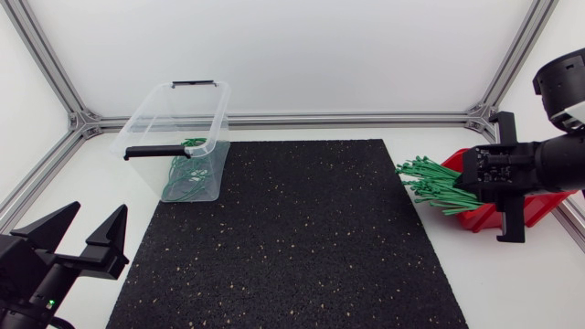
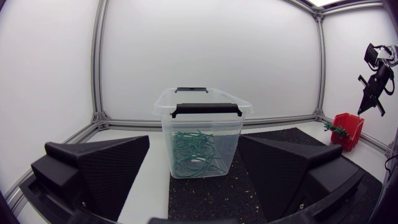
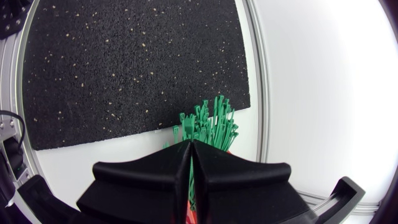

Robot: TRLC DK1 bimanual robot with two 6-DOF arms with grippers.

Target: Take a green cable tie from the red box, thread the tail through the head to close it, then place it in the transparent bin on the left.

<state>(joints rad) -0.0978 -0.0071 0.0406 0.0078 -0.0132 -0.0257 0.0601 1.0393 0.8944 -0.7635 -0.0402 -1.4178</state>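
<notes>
While left pincer (image 1: pixel 96 212) gapes | right pincer (image 3: pixel 190 149) closed over red box (image 1: pixel 475 217)

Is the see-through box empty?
No, a tangle of green cable ties lies at the bottom of the transparent bin.

White worktop (image 1: pixel 91 196), black speckled mat (image 1: pixel 292 238) across the middle. Aluminium frame rails (image 1: pixel 347 118) round the edges, plain white wall panels (image 1: pixel 274 46) behind. Bright, even light.

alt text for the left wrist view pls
A clear bin with black handles, holding a few green cable ties, stands ahead of the open left gripper. Farther off, a red box holds a bundle of ties.
</notes>
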